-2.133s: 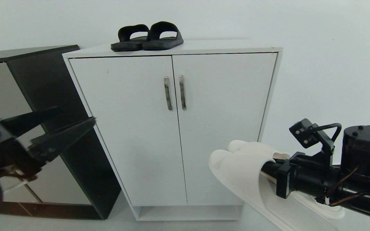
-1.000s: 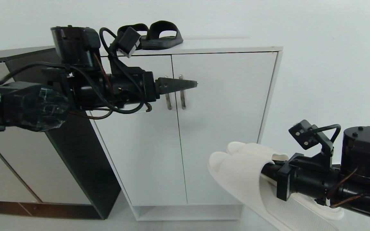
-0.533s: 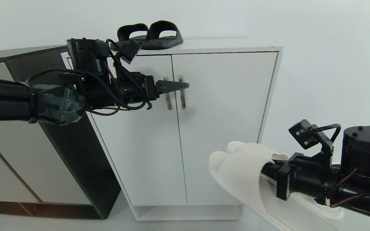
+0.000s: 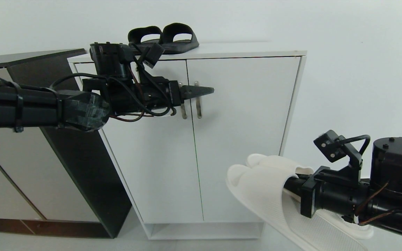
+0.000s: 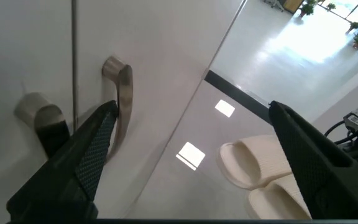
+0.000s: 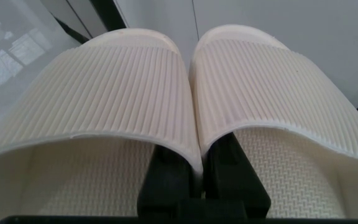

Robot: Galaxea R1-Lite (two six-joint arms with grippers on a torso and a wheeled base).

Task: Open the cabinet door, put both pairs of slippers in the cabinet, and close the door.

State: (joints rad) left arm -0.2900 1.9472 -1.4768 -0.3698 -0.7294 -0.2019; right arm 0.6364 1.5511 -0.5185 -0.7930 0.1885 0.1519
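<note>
The white cabinet (image 4: 243, 139) stands with both doors shut and two metal handles (image 4: 198, 106) at the middle seam. A pair of black slippers (image 4: 162, 38) lies on its top. My left gripper (image 4: 209, 90) is open at handle height in front of the doors. In the left wrist view one of its fingers (image 5: 82, 165) lies beside the right door's handle (image 5: 123, 87). My right gripper (image 6: 191, 177) is low at the right, shut on the inner walls of the white slippers (image 4: 260, 188), held side by side off the floor (image 5: 260, 168).
A black cabinet (image 4: 65, 115) with a glossy side panel stands against the white cabinet's left side. A pale wall is behind both. There is open floor to the right of the white cabinet, and a low gap runs under its doors.
My left arm came up from the lower left to handle height, drew back a little, then moved right across the handles again. The right arm and white slippers stayed put.
</note>
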